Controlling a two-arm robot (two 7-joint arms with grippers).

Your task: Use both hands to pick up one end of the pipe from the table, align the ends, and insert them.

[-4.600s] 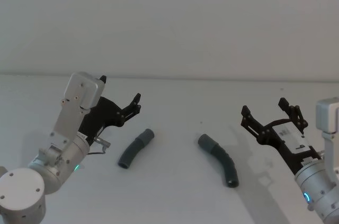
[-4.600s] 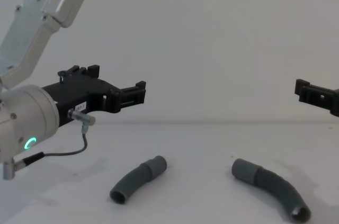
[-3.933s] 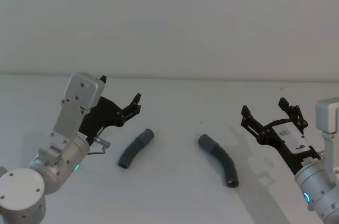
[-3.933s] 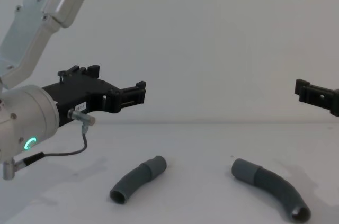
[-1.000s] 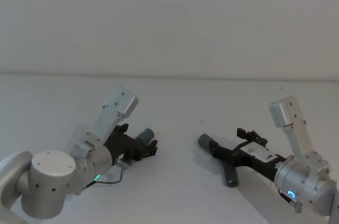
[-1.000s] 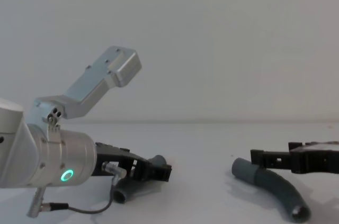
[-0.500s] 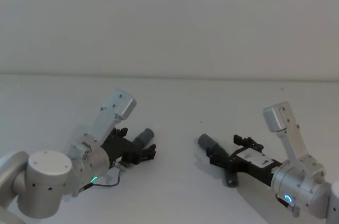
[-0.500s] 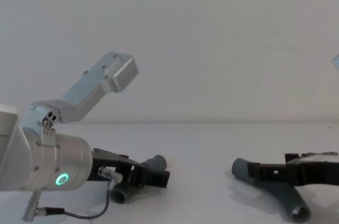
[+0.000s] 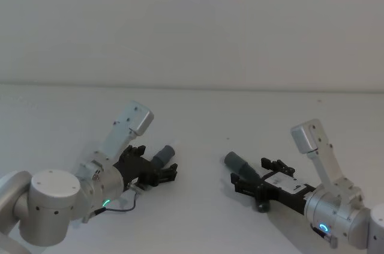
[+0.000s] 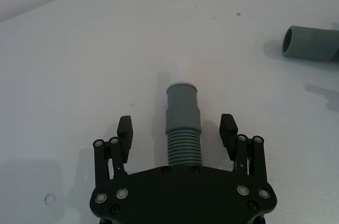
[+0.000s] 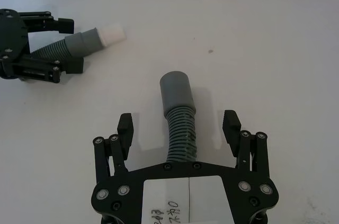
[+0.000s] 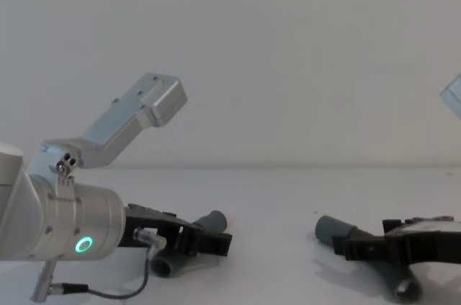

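Head view puts my left gripper [image 9: 157, 164] low on the table [image 9: 198, 224], left of centre, straddling the shorter pipe piece [image 9: 162, 155]. My right gripper [image 9: 257, 176] sits right of centre, straddling the longer pipe piece [image 9: 240, 164]. Both pieces lie flat on the white surface, well apart, with a bare stretch of table between their near ends. The table's far edge runs well behind both of my grippers, where it meets the plain wall [image 9: 192, 26], so there is open surface ahead of each.

From my left wrist camera, my jaws are released and spread wide. One finger stands on each side of the ribbed hose, with a strip of bare table showing between each finger and the hose, so I touch nothing. The short piece's grey cuff [image 10: 183, 102] sticks out past my fingertips.

From my right wrist camera it looks much alike: jaws released, a finger on either side of the ribbed stretch, and a gap on both sides. The wider cuff [image 11: 175, 90] reaches out ahead of my fingertips. The short piece's grey cuff [image 11: 112, 32] lies farther off across bare table.

From the chest, both grippers are down at table level, and nothing stands in the space between them.
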